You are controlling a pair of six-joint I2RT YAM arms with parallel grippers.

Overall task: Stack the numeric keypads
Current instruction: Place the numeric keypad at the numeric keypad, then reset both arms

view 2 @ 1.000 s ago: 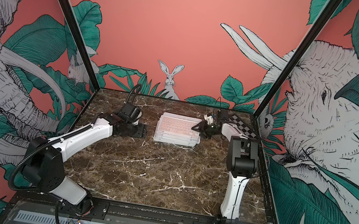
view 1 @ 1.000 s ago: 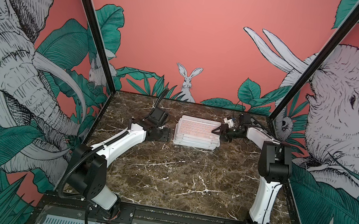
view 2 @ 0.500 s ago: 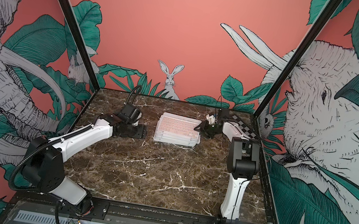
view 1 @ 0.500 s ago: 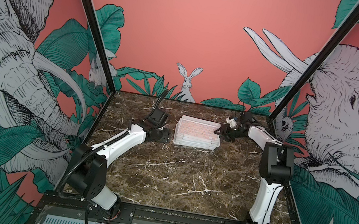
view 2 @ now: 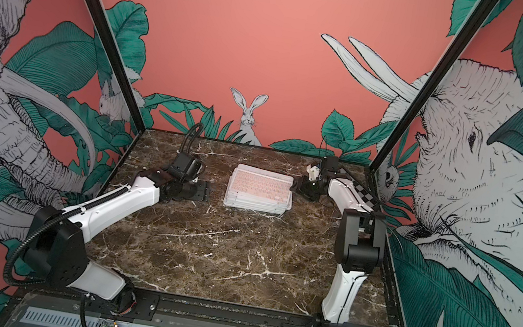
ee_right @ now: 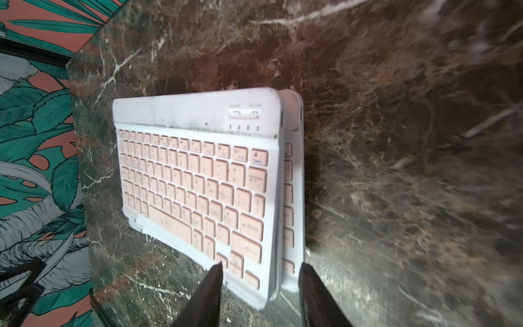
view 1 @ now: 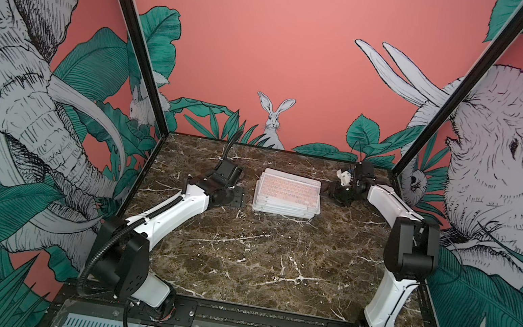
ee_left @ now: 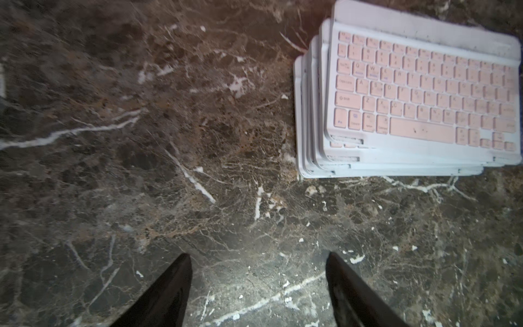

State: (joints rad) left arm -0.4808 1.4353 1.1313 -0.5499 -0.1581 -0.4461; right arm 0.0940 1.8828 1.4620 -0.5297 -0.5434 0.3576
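Seemingly done stacking the numeric keypads (view 1: 287,195), piled raggedly near the middle of the table's (view 1: 255,259) back edge. Poised at the pile's right end with the right gripper (ee_right: 260,271), jaws apart, empty. Hovering left of it with the left gripper (ee_left: 257,283), likewise spread, empty. Next: draw both arms back.

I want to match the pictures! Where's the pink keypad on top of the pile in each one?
Top view: pink keypad, centred toward the back.
Top view: same spot.
Left wrist: ahead of left tool, off to one side.
Right wrist: just before right tool.
Shared landmark: white pile beneath it.
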